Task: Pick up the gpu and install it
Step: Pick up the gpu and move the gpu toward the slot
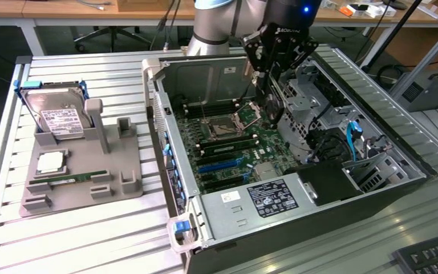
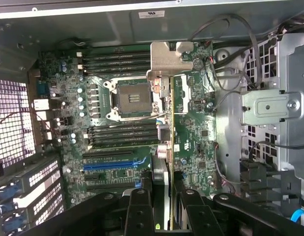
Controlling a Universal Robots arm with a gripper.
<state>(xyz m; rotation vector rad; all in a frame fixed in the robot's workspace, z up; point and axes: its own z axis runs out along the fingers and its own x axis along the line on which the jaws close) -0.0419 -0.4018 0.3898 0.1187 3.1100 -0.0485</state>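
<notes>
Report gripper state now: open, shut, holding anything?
The gripper: closed on the gpu, which it holds edge-on over the motherboard.

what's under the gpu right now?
The motherboard, with its CPU socket and blue slot showing alongside. The gripper holds the gpu edge-on above it; the strip directly beneath is covered.
</notes>
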